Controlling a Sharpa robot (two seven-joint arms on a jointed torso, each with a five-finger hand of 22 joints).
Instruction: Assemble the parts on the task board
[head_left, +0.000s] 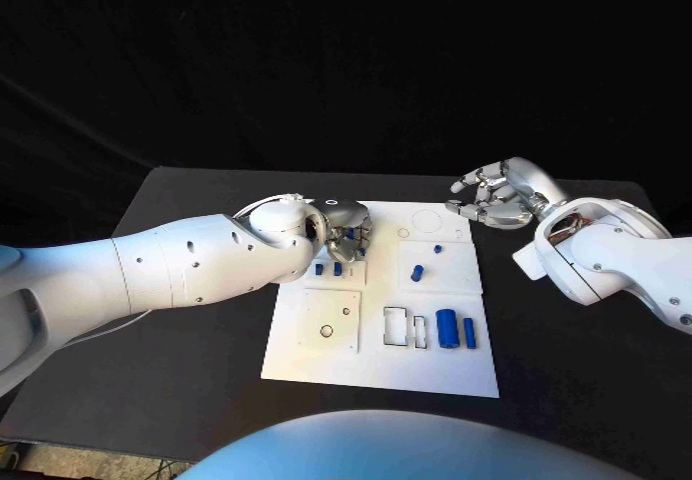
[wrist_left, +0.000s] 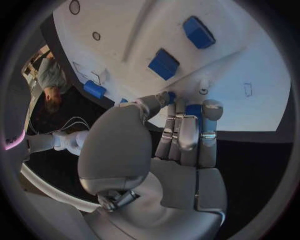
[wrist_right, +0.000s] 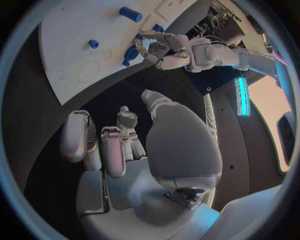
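Note:
The white task board (head_left: 378, 350) lies in the middle of the black table. My left hand (head_left: 339, 232) hovers over its far left part, thumb and fingers closed round a small blue part (wrist_left: 193, 109) that is mostly hidden behind the fingers (wrist_left: 187, 132). Just beside that hand two blue blocks (head_left: 327, 268) stand in the board; they appear again in the left wrist view (wrist_left: 164, 63). A blue peg (head_left: 417, 271) stands mid-board. Two blue cylinders (head_left: 457, 328) lie near the right edge. My right hand (head_left: 498, 195) hangs off the board's far right corner, loosely curled, holding nothing (wrist_right: 125, 145).
Rectangular slots (head_left: 402, 328) and a round hole (head_left: 327, 331) mark the board's near half, with a ring outline (head_left: 428, 219) at its far edge. Bare black table (head_left: 188, 370) lies left and right of the board. The right wrist view shows the left hand (wrist_right: 159, 47) over the board (wrist_right: 75, 60).

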